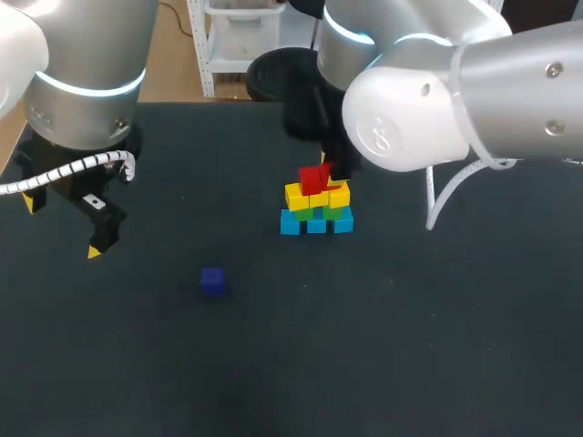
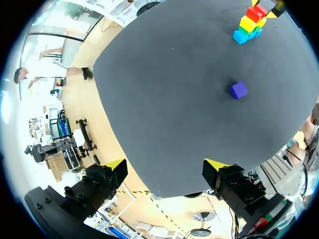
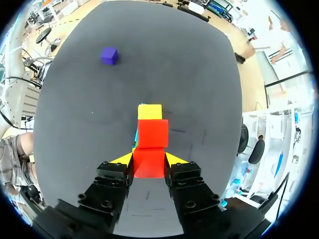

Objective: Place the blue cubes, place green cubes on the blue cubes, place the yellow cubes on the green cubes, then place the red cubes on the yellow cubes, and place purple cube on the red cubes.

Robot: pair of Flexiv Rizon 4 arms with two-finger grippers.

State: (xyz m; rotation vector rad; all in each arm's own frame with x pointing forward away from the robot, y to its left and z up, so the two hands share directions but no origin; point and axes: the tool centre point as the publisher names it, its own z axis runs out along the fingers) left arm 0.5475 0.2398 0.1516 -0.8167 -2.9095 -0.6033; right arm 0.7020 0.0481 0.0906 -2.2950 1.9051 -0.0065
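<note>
Well past halfway — blue cubes [image 1: 316,225] laid, green cubes [image 1: 305,215] on them, yellow cubes [image 1: 296,194] above, all just right of centre. Right gripper [image 3: 148,160] clamped on a red cube [image 3: 149,169] at the top, beside a second red cube [image 3: 152,133] already seated. Left to do — letting go, then the purple cube [image 1: 213,280], alone near left. Left gripper [image 2: 167,167] spread apart, empty. Counting: three blue, two green showing, yellow unclear, two red, one purple

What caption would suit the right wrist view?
Right gripper clamps a red cube at the stack; purple cube lies beyond.
</note>
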